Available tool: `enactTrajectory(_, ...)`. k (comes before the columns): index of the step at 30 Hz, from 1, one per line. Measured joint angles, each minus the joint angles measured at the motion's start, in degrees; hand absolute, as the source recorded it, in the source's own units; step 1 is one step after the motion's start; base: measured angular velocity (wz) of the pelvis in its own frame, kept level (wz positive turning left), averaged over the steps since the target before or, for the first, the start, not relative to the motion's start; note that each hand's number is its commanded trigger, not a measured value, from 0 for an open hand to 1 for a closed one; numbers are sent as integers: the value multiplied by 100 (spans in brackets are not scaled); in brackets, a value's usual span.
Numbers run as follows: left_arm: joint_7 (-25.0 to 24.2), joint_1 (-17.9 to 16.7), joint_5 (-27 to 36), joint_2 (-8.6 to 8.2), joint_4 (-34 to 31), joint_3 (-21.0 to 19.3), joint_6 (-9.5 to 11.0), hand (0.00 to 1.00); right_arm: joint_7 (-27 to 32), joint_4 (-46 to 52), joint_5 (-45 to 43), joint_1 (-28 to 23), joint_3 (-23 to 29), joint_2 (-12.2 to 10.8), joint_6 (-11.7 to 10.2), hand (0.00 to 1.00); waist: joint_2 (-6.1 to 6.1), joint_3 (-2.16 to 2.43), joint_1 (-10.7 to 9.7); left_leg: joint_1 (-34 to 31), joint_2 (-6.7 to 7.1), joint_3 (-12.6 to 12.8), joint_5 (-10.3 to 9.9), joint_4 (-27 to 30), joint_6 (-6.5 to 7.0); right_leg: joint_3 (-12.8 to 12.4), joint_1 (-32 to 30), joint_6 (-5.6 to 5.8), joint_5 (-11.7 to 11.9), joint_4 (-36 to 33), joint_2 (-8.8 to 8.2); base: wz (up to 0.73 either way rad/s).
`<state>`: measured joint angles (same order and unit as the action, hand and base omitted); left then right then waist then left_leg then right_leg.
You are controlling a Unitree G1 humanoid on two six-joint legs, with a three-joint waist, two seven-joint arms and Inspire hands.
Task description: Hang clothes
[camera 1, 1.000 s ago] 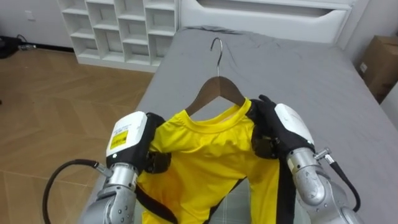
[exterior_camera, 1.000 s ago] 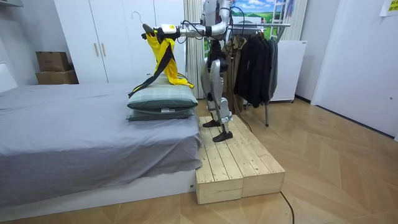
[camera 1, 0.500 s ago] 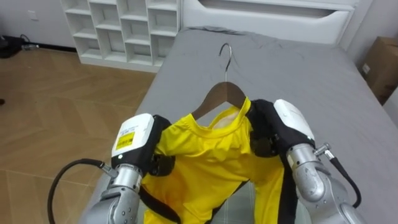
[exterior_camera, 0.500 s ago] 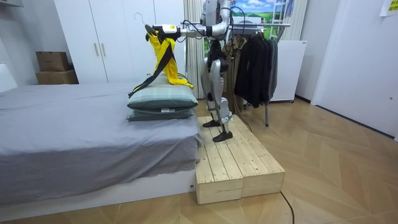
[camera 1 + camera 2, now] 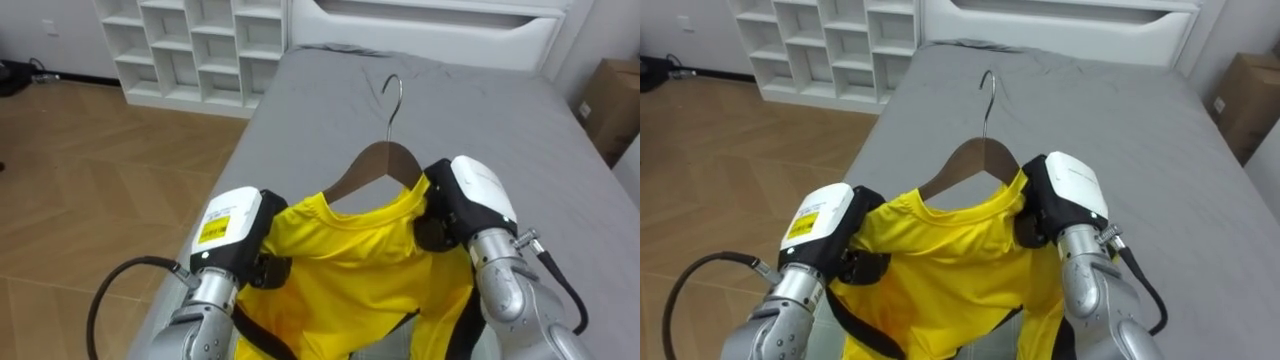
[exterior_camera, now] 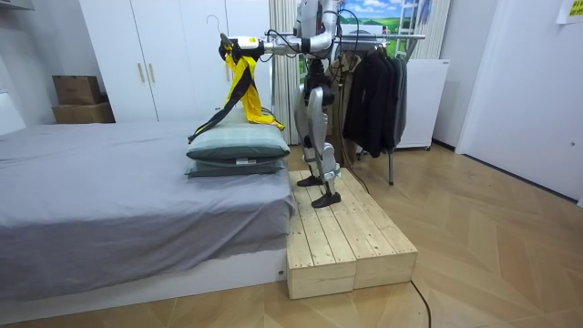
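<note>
Yellow shirt [image 5: 350,275] on a wooden hanger [image 5: 375,165], hook upward, was held up over the grey bed [image 5: 490,110]. Left hand [image 5: 235,230] clenched one shoulder of it, fingers curled into the cloth; right hand was closing on the other. Robot stood on a wooden platform [image 6: 342,237] beside the bed.

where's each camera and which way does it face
Left eye view: on the head, looking down at the yellow shirt on its hanger over the bed; left hand grips it, right hand is closing on it.
Right eye view: same, slightly aside.
Room view: across the room, facing the whole robot on a wooden platform; shares shirt and bed.
</note>
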<state>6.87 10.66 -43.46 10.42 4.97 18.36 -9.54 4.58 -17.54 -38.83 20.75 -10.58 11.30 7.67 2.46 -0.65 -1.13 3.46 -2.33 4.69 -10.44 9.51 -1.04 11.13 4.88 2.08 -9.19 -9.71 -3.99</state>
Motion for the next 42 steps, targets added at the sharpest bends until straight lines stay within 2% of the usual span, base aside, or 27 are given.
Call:
enactTrajectory(18, 0, 0, -123, 12, -35, 173, 0, 100, 56, -229, 182, 3, 3, 30, 0, 100, -2, 0, 18, 20, 0, -3, 0, -1, 0, -1, 21, 0, 0, 2, 0, 0)
enactTrajectory(19, 0, 0, -123, 12, -35, 174, 0, 94, 61, -229, 182, 3, 3, 29, 0, 100, -2, 0, 18, 20, 0, -3, 0, -1, 0, -1, 22, 0, 0, 1, 0, 0)
enactTrajectory(20, 0, 0, -123, 12, -34, 175, 0, 65, 65, -229, 183, 3, 3, 29, 0, 100, -2, 0, 17, 21, 0, -1, 0, -1, 0, -3, 21, 0, 0, 1, 0, 0)
enactTrajectory(21, 0, 0, -122, 12, -34, 178, 0, 19, 67, -234, 191, 3, 3, 30, 0, 100, -2, 0, 18, 21, 0, -2, 0, -1, 0, -2, 21, 0, 0, 1, 0, 0)
enactTrajectory(22, 0, 0, -123, 12, -34, 178, 0, 0, 67, -237, 209, 3, 3, 32, 0, 100, -2, 0, 19, 21, 0, -2, 0, -1, 0, -2, 21, 0, 0, 1, 0, 0)
enactTrajectory(31, 0, 0, 228, -26, -43, 142, 38, 0, -111, -314, 354, 0, -278, -34, -11, 100, 1, -2, -12, 23, 0, -6, 0, -9, 0, 5, 20, 0, 0, 5, 2, 0)
enactTrajectory(37, 0, 0, 294, -5, -43, 124, 41, 0, -176, -313, 378, 1, -287, -35, -36, 100, 6, -4, 5, 23, 0, -13, 0, -12, 0, 4, 22, 0, 0, 5, 2, 0)
enactTrajectory(40, 0, 0, 406, -13, -43, 102, 133, 0, -233, -313, 451, 1, -329, -31, -38, 100, 5, -4, -10, 24, 0, -13, 0, -13, 0, 4, 25, 0, 0, 5, 2, 0)
enactTrajectory(42, 0, 0, 586, -96, -43, 124, 312, 0, -317, -314, 471, -5, -460, -50, -116, 100, 10, -7, -21, 30, 0, -14, 0, -15, 0, 5, 32, 0, 0, 6, 2, 0)
